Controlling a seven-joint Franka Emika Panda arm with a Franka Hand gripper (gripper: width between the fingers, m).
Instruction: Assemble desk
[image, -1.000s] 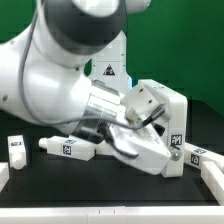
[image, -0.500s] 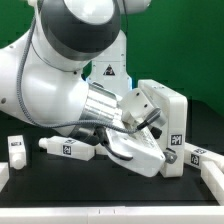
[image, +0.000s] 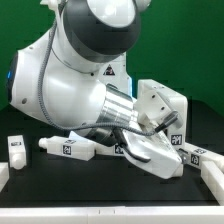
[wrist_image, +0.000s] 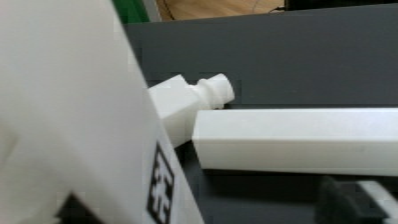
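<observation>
Exterior and wrist views of the desk kit on the black table (image: 90, 188). The arm (image: 70, 80) is filling most of the exterior view and is reaching down toward that view's right, where the tabletop panel (image: 176, 122) is standing tilted on one edge rather than lying flat, a square tag on its narrow side facing the camera. The gripper (image: 145, 128) is sitting close against the panel, largely masked by the wrist and its cables, so it cannot be told whether the jaws are wide or narrow, but they are not holding anything. Three legs are resting apart from the panel: a small leg (image: 17, 150) near the exterior view's left edge, a lying leg (image: 68, 148) just beside it toward the middle and showing a tag, and a right-hand leg (image: 196, 157) just beyond the panel's lower corner. A white border rail (image: 212, 178) is running along the table's edge on that side. In the wrist view the panel is appearing as a broad white slab with part of a tag, while a leg with a stepped stub end (wrist_image: 189, 97) is lying on the dark surface beside it, and a long white block (wrist_image: 302, 140) is crossing in front of that leg.
</observation>
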